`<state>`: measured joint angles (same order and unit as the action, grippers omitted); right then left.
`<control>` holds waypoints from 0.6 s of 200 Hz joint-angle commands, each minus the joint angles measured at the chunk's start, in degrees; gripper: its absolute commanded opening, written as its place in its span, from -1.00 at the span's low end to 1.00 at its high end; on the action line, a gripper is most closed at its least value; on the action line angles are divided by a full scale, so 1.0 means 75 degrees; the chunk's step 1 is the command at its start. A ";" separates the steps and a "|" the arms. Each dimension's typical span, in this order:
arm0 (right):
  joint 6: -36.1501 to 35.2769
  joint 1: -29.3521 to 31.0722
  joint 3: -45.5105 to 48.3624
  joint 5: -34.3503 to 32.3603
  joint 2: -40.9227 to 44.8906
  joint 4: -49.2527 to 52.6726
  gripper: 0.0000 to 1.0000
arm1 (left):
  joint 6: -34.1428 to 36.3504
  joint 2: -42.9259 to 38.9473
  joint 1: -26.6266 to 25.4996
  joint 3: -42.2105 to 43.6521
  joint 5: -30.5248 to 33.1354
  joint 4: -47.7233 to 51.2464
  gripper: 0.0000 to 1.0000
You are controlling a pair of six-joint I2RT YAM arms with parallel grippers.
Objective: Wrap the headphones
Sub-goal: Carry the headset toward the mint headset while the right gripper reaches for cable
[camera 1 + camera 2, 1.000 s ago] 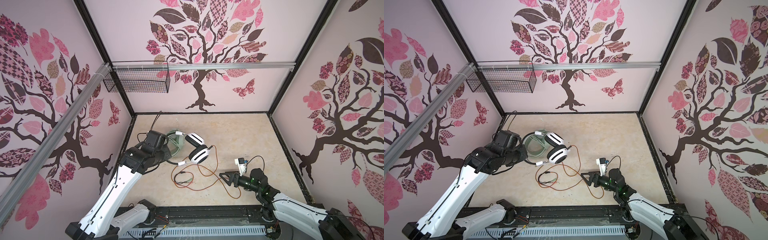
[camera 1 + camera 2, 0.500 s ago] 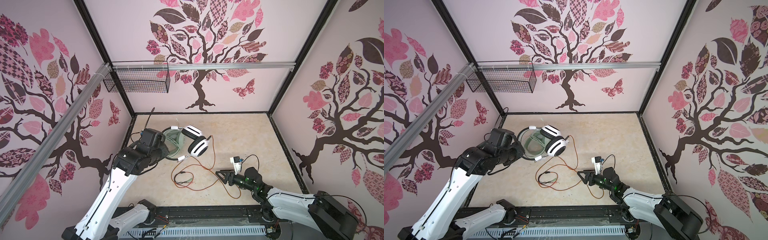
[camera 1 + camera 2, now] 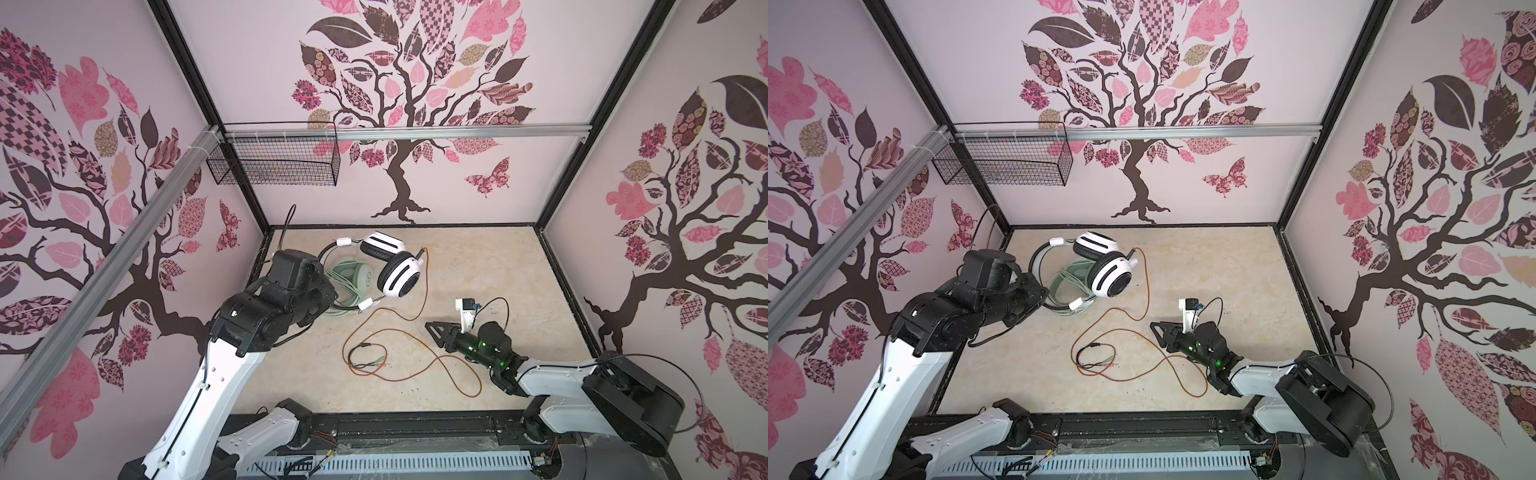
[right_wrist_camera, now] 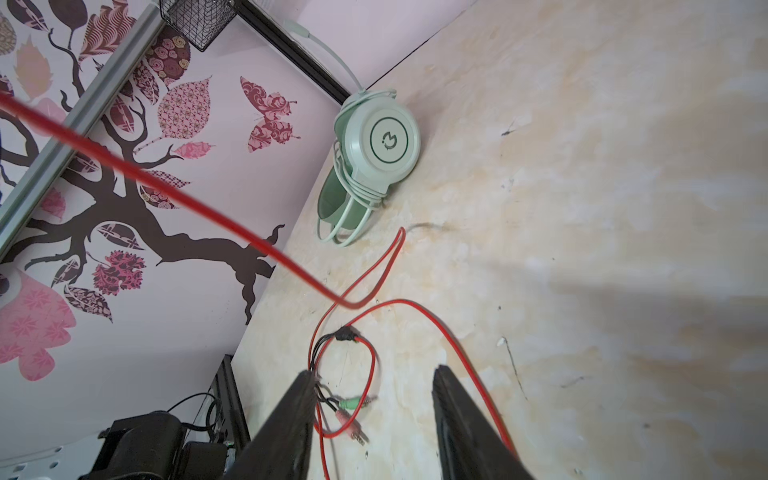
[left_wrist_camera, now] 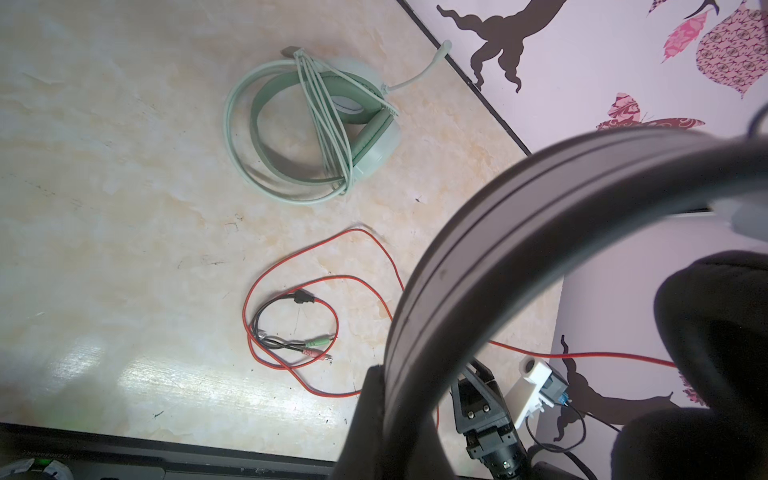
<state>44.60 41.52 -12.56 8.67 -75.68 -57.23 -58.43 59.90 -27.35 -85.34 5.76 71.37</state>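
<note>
Overhead, the left hand [image 3: 1039, 297] is pinched tight on the thin black band of the white-and-black over-ear headset [image 3: 399, 274]. It holds the headset at the far left above the mint-green headset [image 5: 374, 145], which lies cable-wound on the beige marbled surface [image 3: 478, 257]. The orange-red cable [image 4: 235, 232] trails to loose loops mid-surface, where the right hand [image 4: 374, 370] hovers part-open to the right of the green and pink plugs [image 4: 353, 403].

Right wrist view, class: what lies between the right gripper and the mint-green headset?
In the right wrist view, loops of the orange-red cable and its black junction lie there.
</note>
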 commanded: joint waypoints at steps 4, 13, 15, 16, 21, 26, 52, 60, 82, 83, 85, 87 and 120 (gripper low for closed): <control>-0.0057 0.0105 -0.0535 -0.0155 -0.0707 -0.0686 -0.01 | -0.0221 -0.0025 0.0015 -0.0481 -0.0166 -0.0571 -1.00; 0.0003 0.0163 -0.0671 -0.0229 -0.0911 -0.0782 0.00 | -0.0233 -0.0008 0.0020 -0.0494 -0.0130 -0.0576 -1.00; 0.0012 0.0187 -0.0685 -0.0253 -0.0951 -0.0821 0.00 | -0.0235 -0.0004 0.0016 -0.0493 -0.0116 -0.0578 -1.00; 0.0015 0.0197 -0.0706 -0.0265 -0.0979 -0.0831 0.00 | -0.0236 0.0001 0.0015 -0.0493 -0.0114 -0.0577 -1.00; 0.0028 0.0237 -0.0761 -0.0303 -0.1085 -0.0910 0.00 | -0.0235 0.0006 0.0017 -0.0510 -0.0100 -0.0580 -1.00; 0.0037 0.0277 -0.0813 -0.0322 -0.1185 -0.0986 0.00 | -0.0221 0.0027 0.0014 -0.0520 -0.0091 -0.0575 -1.00; 0.0111 0.0445 -0.0994 -0.0303 -0.1660 -0.1400 0.00 | -0.0201 0.0065 0.0019 -0.0580 0.0000 -0.0518 -1.00; 0.0140 0.0470 -0.1018 -0.0270 -0.1751 -0.1520 0.00 | -0.0192 0.0076 0.0020 -0.0593 0.0016 -0.0515 -1.00; 0.0194 0.0511 -0.0867 -0.0463 -0.1768 -0.1579 0.00 | -0.0145 0.0087 0.0021 -0.0691 0.0083 -0.0463 -1.00; 0.0194 0.0511 -0.0862 -0.0475 -0.1762 -0.1579 0.00 | -0.0144 0.0087 0.0023 -0.0691 0.0085 -0.0466 -1.00; 0.0185 0.0511 -0.0844 -0.0490 -0.1758 -0.1574 0.00 | -0.0140 0.0088 0.0020 -0.0700 0.0084 -0.0469 -1.00; 0.0183 0.0511 -0.0830 -0.0497 -0.1752 -0.1578 0.00 | -0.0133 0.0096 0.0016 -0.0700 0.0087 -0.0461 -1.00; 0.0146 0.0525 -0.0823 -0.0334 -0.1754 -0.1599 0.00 | -0.0130 0.0099 0.0015 -0.0705 0.0047 -0.0501 -1.00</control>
<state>45.45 44.95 -18.70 6.04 -88.14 -67.13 -58.57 61.12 -27.35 -87.22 6.42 71.70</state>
